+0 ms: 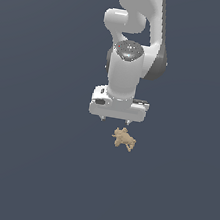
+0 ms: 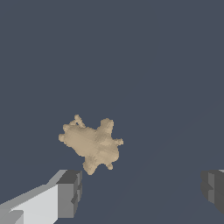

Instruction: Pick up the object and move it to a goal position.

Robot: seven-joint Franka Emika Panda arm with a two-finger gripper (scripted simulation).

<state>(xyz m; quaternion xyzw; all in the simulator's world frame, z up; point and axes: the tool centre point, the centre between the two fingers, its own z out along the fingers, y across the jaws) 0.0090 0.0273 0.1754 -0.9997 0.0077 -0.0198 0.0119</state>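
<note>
The object (image 1: 124, 138) is a small tan lumpy figure with stubby legs, lying on the dark grey surface. The white arm's gripper (image 1: 114, 120) hangs above and just behind it in the exterior view, with its two fingertips spread wide. In the wrist view the object (image 2: 92, 144) lies beyond the fingers (image 2: 69, 192), closer to one finger than to the other. The gripper (image 2: 142, 190) is open and empty, and nothing sits between the fingers.
The dark grey surface (image 1: 27, 159) runs flat all around the object. The white arm (image 1: 134, 40) rises behind the gripper at the top of the exterior view.
</note>
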